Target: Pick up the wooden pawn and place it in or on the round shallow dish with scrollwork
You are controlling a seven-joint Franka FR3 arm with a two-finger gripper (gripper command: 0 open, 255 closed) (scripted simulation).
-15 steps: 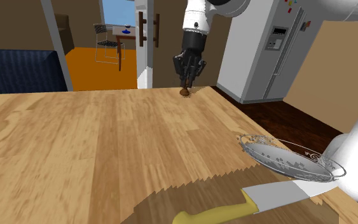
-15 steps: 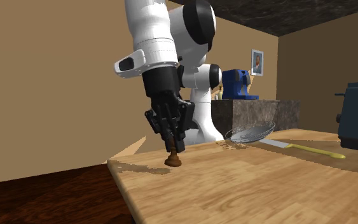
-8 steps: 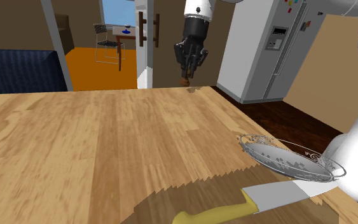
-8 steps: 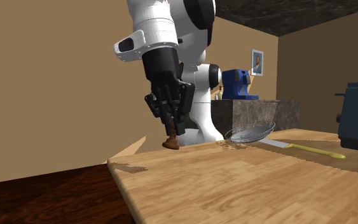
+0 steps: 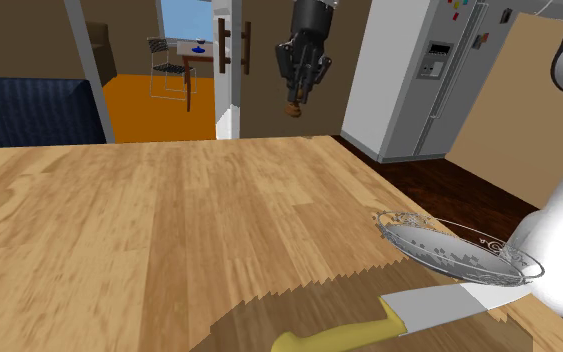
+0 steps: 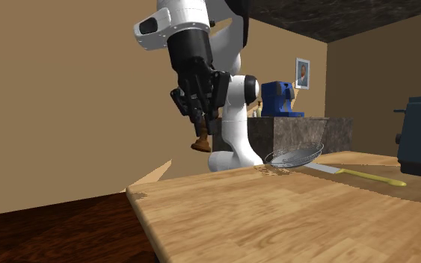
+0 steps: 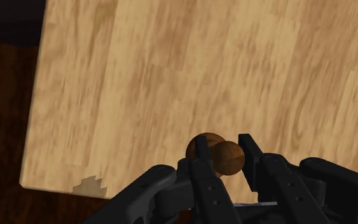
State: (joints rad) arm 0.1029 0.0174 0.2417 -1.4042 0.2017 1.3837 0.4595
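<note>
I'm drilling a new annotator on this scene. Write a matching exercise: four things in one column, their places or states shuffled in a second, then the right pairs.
Column one
1. wooden pawn
2. round shallow dish
3. knife
4. gripper

Column two
A. lying flat on the wooden table, handle yellow
B. black, shut around another listed thing
C. resting on the table, beside a blade
D. brown, hanging in the air above the table

Pairs: 1-D, 2-C, 3-A, 4-B
</note>
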